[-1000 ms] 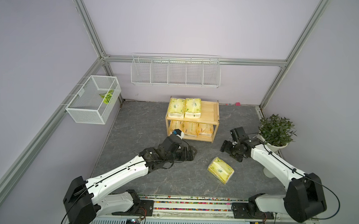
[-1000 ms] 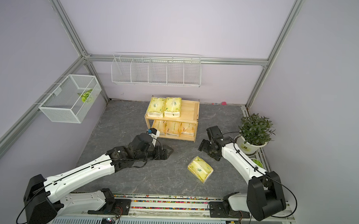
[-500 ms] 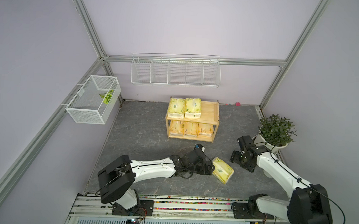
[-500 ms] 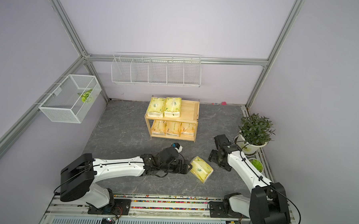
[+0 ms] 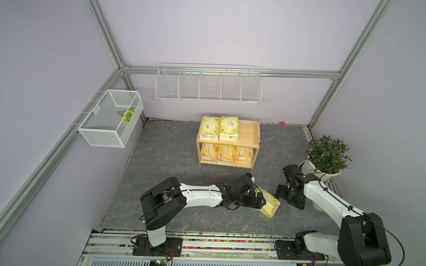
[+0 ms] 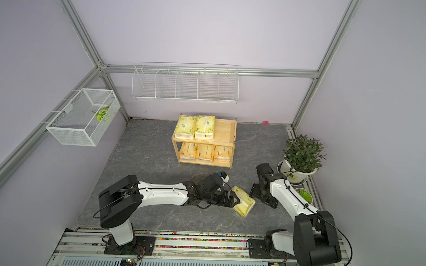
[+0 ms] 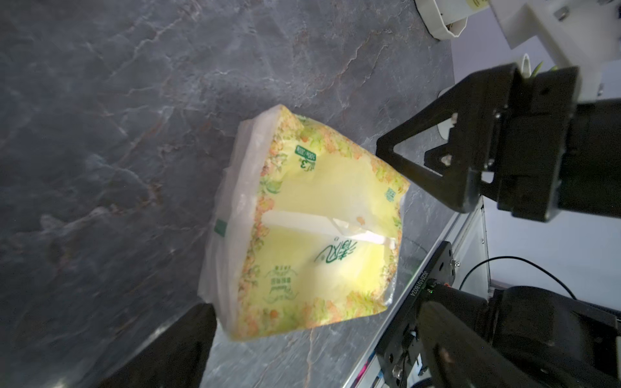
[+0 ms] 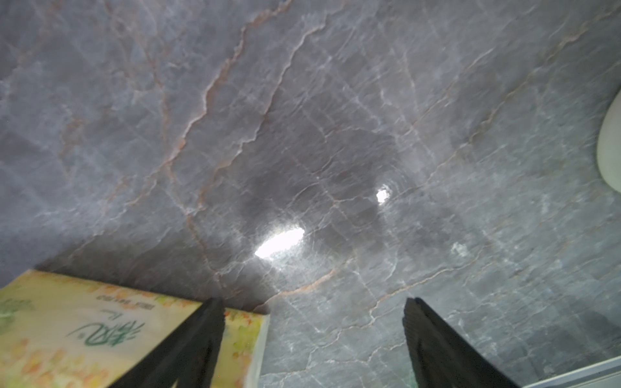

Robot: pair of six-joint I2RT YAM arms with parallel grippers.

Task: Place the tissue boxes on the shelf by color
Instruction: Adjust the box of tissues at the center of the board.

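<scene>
The last loose pack [image 5: 270,207] lies flat and askew on the surface [image 5: 172,146], near the front rail. The left fingers [image 7: 433,168] are spread to their widest with nothing in them, one on each side of the pack. Whether either one touches the wrap I cannot tell.

The step in hand looks like the grasp. To do it well, the fingers should drop low enough to bracket the pack's body, not just the film. They should sit square across the short width near the middle, then close gently, since the pack is soft and will squash. A grip on a corner would likely let it swing or slip.

The right fingers [image 8: 440,349] are also apart and empty, over bare surface just beside the pack. They are best kept out of the way.

The pack is pale yellow-green with an orange and green floral border and green script. A white strip runs across its face, and loose whitish film bunches at one end.

Farther back stands the shelf [image 5: 252,133]. Two matching pale packs [image 5: 218,127] sit side by side on its top tray, with bare wood free beside them. Three orange packs [image 5: 227,152] fill the lower tier. This pack therefore belongs in that open spot on top.
</scene>
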